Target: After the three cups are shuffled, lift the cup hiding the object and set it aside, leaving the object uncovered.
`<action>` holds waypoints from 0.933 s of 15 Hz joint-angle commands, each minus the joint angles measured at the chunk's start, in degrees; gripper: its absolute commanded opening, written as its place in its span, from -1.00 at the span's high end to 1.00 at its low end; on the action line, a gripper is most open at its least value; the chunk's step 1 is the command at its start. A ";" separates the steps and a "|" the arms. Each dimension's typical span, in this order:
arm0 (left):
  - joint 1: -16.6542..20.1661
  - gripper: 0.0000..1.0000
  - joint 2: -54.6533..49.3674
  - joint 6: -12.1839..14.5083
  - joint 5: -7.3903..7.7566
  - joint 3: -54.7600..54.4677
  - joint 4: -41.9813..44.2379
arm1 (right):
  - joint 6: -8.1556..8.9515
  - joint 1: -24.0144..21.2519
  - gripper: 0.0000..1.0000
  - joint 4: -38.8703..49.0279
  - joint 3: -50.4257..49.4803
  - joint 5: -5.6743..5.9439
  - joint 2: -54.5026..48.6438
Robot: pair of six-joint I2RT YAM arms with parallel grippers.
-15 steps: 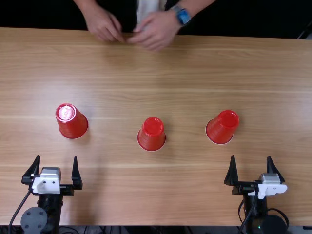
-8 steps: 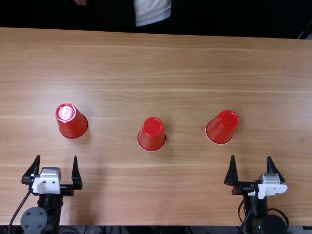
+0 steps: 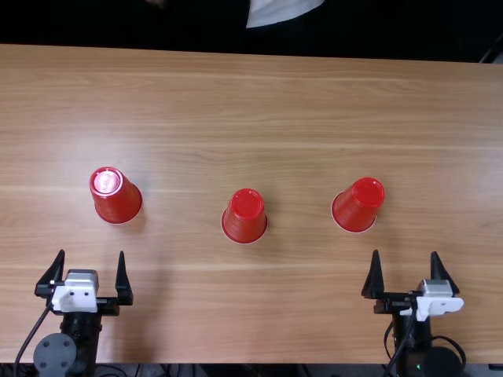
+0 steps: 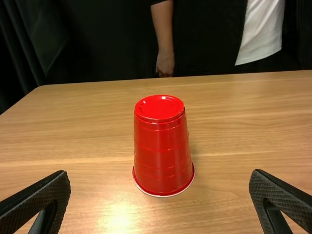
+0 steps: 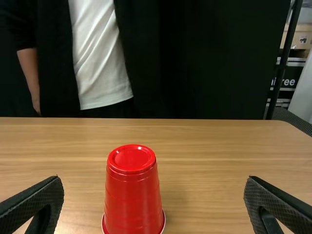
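Pale wooden worktop (image 3: 251, 110) from above: three red cups stand upside down in a loose row, the left cup (image 3: 115, 195), the middle cup (image 3: 244, 215) and the right cup (image 3: 358, 205), well apart from one another. My left tool (image 3: 90, 259) sits by the near edge, on the near side of the left cup, fingers spread and holding nothing. My right tool (image 3: 404, 259) sits likewise before the right cup, spread and empty.

From the left wrist, the left cup stands on its rim straight ahead, beyond the spread fingers. From the right wrist, the right cup stands the same way.

I take the object to be under one cup, but I cannot tell which. No cup is lifted, so I judge that choosing, lifting and setting aside are all left to do.
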 commanded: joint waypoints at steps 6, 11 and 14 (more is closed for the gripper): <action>0.06 -1.00 6.80 0.61 0.16 19.51 -7.10 | -0.62 -0.64 -1.00 -0.15 19.64 0.21 7.53; 0.59 -1.00 24.73 0.61 -0.16 46.05 -26.08 | -5.26 -0.64 -1.00 -12.28 39.68 0.11 23.17; 0.68 -1.00 36.42 0.08 -0.27 60.56 -39.79 | -5.89 -0.64 -1.00 -24.83 50.40 0.00 31.43</action>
